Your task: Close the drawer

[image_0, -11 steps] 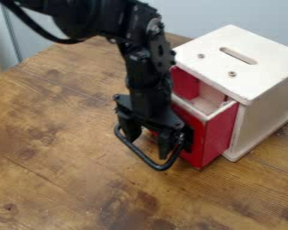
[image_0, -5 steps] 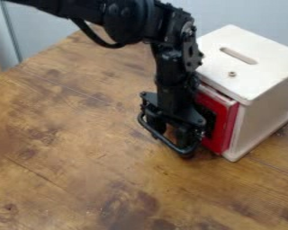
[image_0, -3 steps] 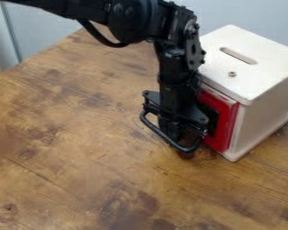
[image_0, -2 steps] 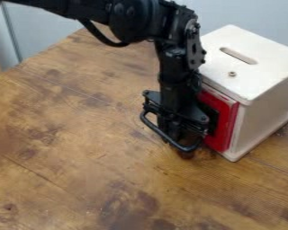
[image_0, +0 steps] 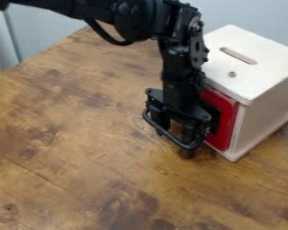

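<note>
The red drawer (image_0: 226,122) sits pushed into the cream wooden casing (image_0: 257,76); only its red front shows, flush with the casing's left face. My gripper (image_0: 178,126) hangs straight down in front of that face, pressed close against it. Its dark fingers (image_0: 153,110) stand apart, so it is open. The black loop (image_0: 171,137) of the gripper hangs low over the table. The bar handle is hidden behind the gripper.
The casing stands at the right side of a worn wooden table (image_0: 75,153), near its right edge. My black arm (image_0: 134,18) reaches in from the upper left. A pale wall lies behind the table.
The drawer, pulled out two seconds ago, has been pushed into the casing. Over the last second the gripper has edged right against the red front, and its fingers look wider apart.
</note>
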`<state>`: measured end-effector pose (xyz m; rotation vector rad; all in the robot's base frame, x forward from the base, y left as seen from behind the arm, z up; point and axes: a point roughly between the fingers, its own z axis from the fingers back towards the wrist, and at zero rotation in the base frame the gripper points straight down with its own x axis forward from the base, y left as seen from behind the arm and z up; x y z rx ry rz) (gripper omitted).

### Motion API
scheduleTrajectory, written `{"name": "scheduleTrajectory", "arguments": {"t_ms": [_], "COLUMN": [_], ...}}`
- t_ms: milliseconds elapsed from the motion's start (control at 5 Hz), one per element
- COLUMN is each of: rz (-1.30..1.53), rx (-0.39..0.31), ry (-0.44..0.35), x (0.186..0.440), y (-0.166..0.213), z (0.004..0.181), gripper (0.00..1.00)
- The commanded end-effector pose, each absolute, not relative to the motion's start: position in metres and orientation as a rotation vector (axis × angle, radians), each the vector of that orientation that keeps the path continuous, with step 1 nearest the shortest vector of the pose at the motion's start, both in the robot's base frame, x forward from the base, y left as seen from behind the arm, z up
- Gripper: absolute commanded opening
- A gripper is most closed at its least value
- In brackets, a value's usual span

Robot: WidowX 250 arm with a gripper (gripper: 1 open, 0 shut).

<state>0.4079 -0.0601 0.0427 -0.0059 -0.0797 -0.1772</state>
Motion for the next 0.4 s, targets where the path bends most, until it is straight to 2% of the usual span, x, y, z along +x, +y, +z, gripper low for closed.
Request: {"name": "scheduleTrajectory", "arguments": {"t_ms": [0,200], "rz": [-0.146,-0.140], "rx": [0.002,0.003], "ry": [-0.105,-0.130], "x": [0.414,0.417], "y": [-0.048,-0.043], "z": [0.055,0.068], "gripper": [1.00,1.00]}}
